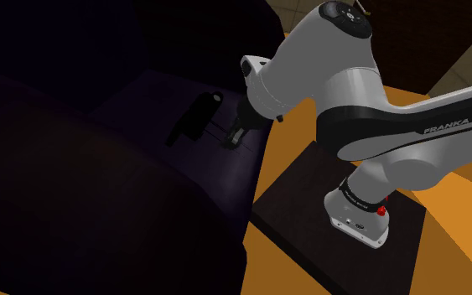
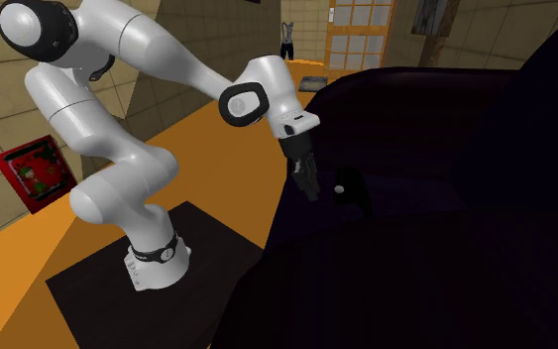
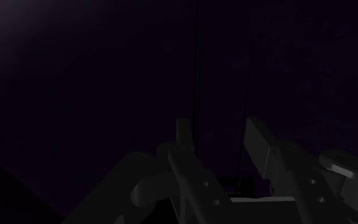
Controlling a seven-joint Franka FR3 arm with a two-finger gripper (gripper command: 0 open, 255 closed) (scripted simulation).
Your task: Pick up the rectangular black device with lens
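Black device [image 1: 194, 117] near hand [image 1: 233, 142], fingers [image 3: 257, 143] apart

The white Franka arm [image 2: 158, 55] rises from its base [image 2: 153, 260] and doubles back at a high elbow. From there it reaches out long and downward toward the second exterior view's right. The wrist [image 2: 262, 94] bends at the far end, so the black gripper [image 2: 309, 186] hangs pointing down, low over the surface. In the wrist view its two fingers [image 3: 257, 143] stand well apart, jaws wide and gripping nothing.
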